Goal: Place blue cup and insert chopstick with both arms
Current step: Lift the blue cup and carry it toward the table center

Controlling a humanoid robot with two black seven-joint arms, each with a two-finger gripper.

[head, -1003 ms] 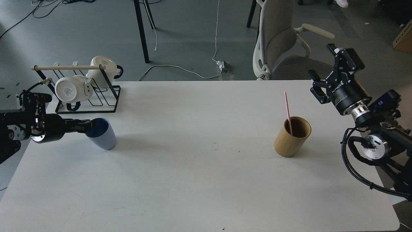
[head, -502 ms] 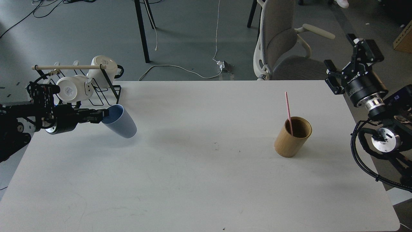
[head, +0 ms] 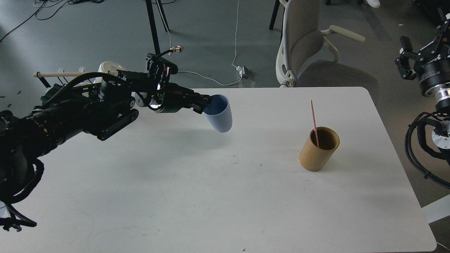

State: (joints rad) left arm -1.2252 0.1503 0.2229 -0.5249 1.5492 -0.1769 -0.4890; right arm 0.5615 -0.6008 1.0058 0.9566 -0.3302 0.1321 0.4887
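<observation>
My left gripper (head: 205, 103) is shut on the rim of the blue cup (head: 220, 115) and holds it tilted, above the white table (head: 197, 196) at its back middle. The cup's shadow lies on the table below it. One pink-red chopstick (head: 313, 119) stands leaning in a tan bamboo cylinder (head: 318, 150) on the right side of the table. My right gripper (head: 423, 38) is open and empty, off the table's right edge and high at the far right, well apart from the chopstick.
The mug rack with a pale wooden rod (head: 52, 74) and a white mug (head: 109, 66) stands at the back left, mostly hidden behind my left arm. A grey office chair (head: 309, 45) stands behind the table's far edge.
My left gripper has lifted the blue cup off the table's left side and carried it right and back toward the middle. My right arm has drawn back to the right, away from the table.
</observation>
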